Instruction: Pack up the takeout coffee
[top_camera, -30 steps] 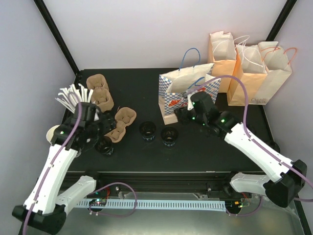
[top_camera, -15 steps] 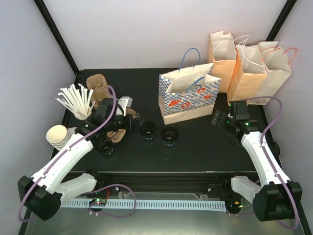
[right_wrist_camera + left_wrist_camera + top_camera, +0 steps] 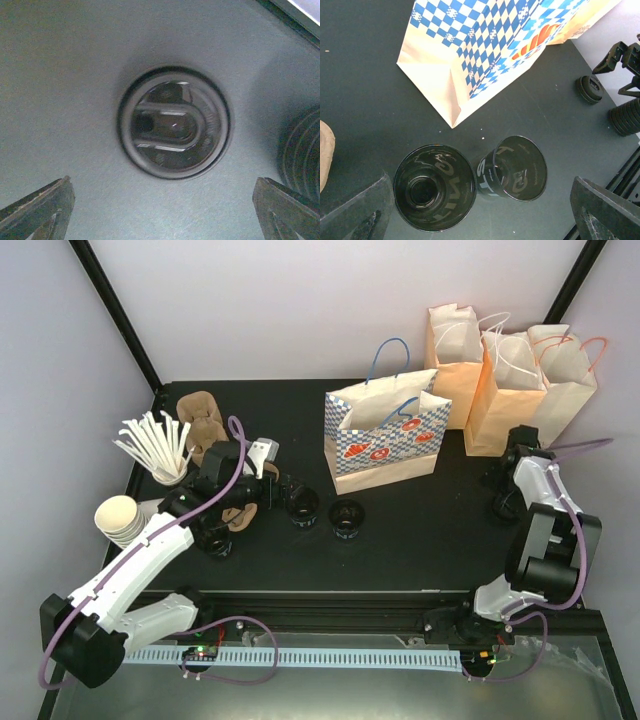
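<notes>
The left gripper [image 3: 481, 212] is being held wide open, empty, over two lidless black cups [image 3: 434, 187] [image 3: 512, 167] beside the checkered bag [image 3: 485, 45]. The right gripper [image 3: 160, 212] is being held open, grasping nothing, above a round black lid [image 3: 173, 122] on the table [image 3: 60, 75].

The left arm [image 3: 130, 570] stretches from its base at the near left corner forward and to the right, its white links sharply bent at the elbow. The left gripper [image 3: 272, 487] at its end tilts downward, jaws spread wide and holding nothing. Its 2 left fingers [image 3: 355, 210] show only in the bottom corners of the wrist view.

The right arm [image 3: 545, 540] is folded tight above its base. The right gripper [image 3: 503, 490] points straight down, its 2 right fingers [image 3: 37, 210] wide apart and gripping nothing.
</notes>
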`<state>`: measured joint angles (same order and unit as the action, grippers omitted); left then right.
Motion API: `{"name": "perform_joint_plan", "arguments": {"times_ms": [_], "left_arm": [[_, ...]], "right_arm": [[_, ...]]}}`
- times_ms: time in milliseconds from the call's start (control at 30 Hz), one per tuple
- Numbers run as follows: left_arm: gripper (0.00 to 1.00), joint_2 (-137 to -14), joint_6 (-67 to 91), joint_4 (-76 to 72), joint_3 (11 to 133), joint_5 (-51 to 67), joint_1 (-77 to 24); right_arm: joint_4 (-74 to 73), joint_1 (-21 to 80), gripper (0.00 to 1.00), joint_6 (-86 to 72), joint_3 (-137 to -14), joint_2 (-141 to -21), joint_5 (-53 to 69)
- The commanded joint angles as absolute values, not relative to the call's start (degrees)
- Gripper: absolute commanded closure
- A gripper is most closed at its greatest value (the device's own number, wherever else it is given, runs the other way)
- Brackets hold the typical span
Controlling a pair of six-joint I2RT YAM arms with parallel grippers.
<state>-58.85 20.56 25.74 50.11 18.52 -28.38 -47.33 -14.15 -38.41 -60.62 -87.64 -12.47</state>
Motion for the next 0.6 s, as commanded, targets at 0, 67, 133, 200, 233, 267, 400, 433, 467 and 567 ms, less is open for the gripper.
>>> {"name": "perform_joint_plan", "arguments": {"times_ms": [0,67,133,200,233,267,400,433,467,567], "left_arm": [[0.01,-57.9,17.8,24.5,51.8,20.7,-28.8],[0.01,-58.0,17.7,25.1,52.3,20.7,-28.8],[0.01,-58.0,17.9,25.4,52.3,20.0,-28.7],[0.01,-58.0,17.8,25.2,52.0,19.5,-28.8],[0.01,-58.0,17.7,25.3,52.0,19.3,-28.8],[0.01,-58.1,17.5,25.5,52.2,19.1,-28.8],[0.01,-58.8,16.9,27.4,53.9,18.4,-28.8],[0.01,-58.8,16.9,27.7,54.3,18.1,-28.8],[0.01,-58.8,16.8,27.8,54.5,18.0,-28.8],[0.01,-58.6,16.8,28.0,54.9,17.4,-28.8]], "right_arm": [[-46.0,-17.9,0.00,-40.3,-61.7,-89.6,-14.4],[-45.5,-19.5,0.00,-40.0,-62.1,-91.5,-14.3],[-44.5,-20.6,0.00,-40.3,-62.0,-93.3,-13.3],[-44.3,-21.0,0.00,-41.2,-62.3,-95.7,-12.8],[-44.4,-21.1,0.00,-41.2,-62.7,-96.8,-12.3],[-44.2,-21.1,0.00,-41.1,-63.0,-97.6,-11.8],[-42.0,-21.3,0.02,-41.0,-62.3,-98.4,-10.1],[-41.8,-21.3,0.02,-41.0,-62.2,-98.5,-9.7],[-41.7,-21.4,0.03,-40.9,-62.3,-98.7,-9.3],[-41.8,-21.4,0.06,-41.0,-62.8,-99.1,-8.7]]}}
